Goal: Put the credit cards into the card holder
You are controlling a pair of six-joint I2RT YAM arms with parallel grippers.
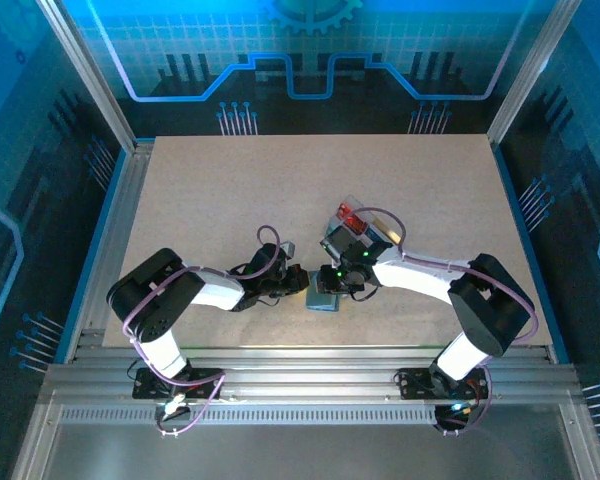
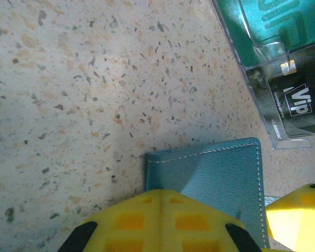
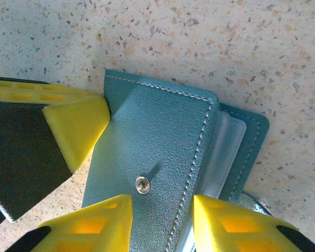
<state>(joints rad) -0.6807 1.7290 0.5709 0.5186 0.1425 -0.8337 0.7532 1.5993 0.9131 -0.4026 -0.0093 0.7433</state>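
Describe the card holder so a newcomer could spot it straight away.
On the speckled table, look near the front edge, about midway across. There lies the card holder, a small flat teal-blue wallet with pale stitching and a silver snap. The clear tray just behind it is see-through and holds cards; the wallet is opaque.

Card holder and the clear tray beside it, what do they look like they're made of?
The card holder looks like leather or faux leather, judging by its fine matte grain, pale edge stitching and metal snap. Which of the two can't be told. The clear tray looks like hard, glossy plastic. It is transparent, with cards showing through it.
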